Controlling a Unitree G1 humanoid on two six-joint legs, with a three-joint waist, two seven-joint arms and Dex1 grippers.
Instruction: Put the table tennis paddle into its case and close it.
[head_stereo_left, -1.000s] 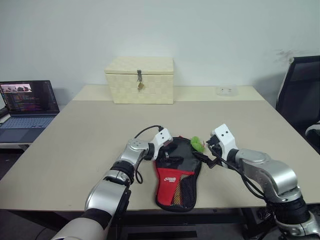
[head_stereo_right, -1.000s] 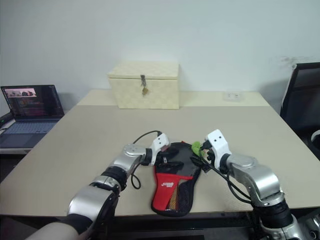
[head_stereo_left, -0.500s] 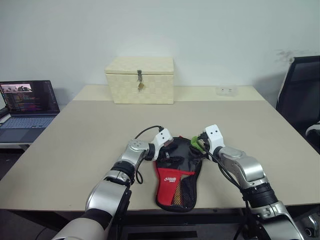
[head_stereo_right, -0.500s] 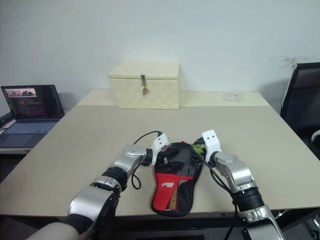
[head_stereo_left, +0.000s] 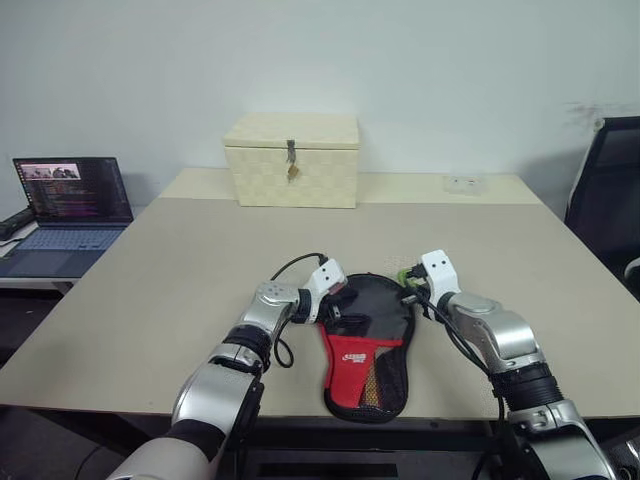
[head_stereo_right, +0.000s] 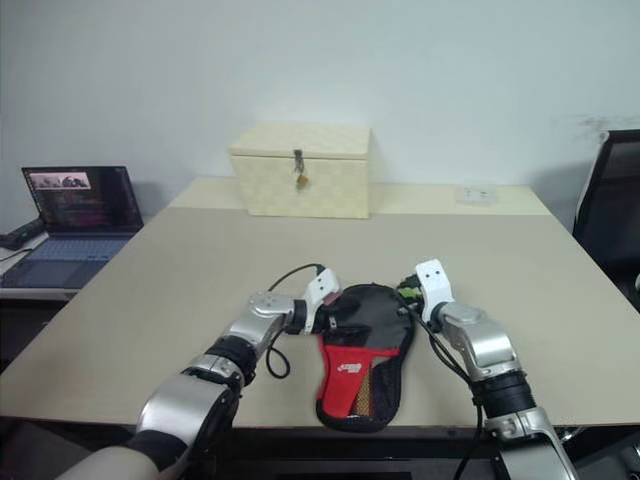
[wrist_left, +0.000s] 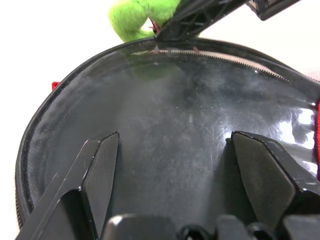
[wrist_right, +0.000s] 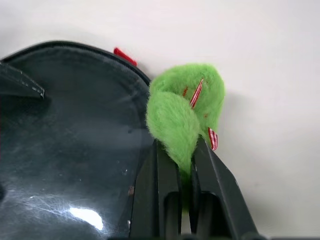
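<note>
The case (head_stereo_left: 368, 345) lies flat near the front edge of the table (head_stereo_left: 150, 270), its round black end toward the far side and its red logo panel toward the near side. The table tennis paddle cannot be told apart from the case: the glossy black round surface in the left wrist view may be the case panel or the paddle face.

The left gripper (head_stereo_left: 333, 296) sits at the left edge of the round end, pointing to the right. Its two black fingers (wrist_left: 100, 170) stand wide apart over the glossy black surface and clasp nothing.

The right gripper (head_stereo_left: 408, 283) sits at the far right edge of the round end. Its fingers (wrist_right: 167, 175) are pinched together on the green ring tag (wrist_right: 185, 112), a fuzzy green piece at the zipper edge of the case.

A cream woven box (head_stereo_left: 292, 159) with a latch stands at the far side of the table. An open laptop (head_stereo_left: 60, 210) sits to the left, beside the table.
</note>
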